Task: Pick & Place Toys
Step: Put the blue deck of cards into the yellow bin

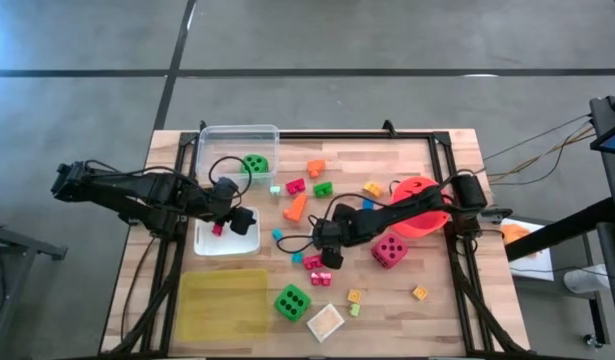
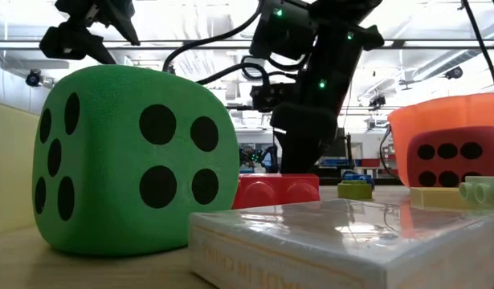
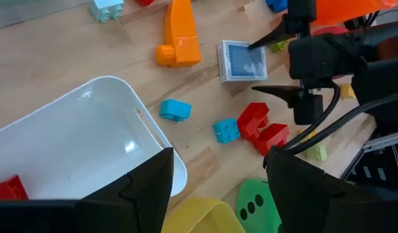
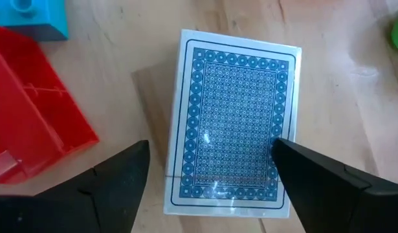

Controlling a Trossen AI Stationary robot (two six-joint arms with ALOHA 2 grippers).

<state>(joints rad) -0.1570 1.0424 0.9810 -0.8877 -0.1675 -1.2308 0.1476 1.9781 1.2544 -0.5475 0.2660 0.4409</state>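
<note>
Card deck (image 4: 232,123) lies between the lowered right pincer's (image 4: 211,178) spread fingers.

From my feed I see a light wooden table (image 1: 387,310) with a black metal frame (image 1: 457,190) on a grey concrete floor (image 1: 387,40) crossed by dark seam lines (image 1: 177,50). Low view shows a bright room behind, white ceiling (image 2: 206,32) with beams and strip lights, cluttered equipment further back.
</note>
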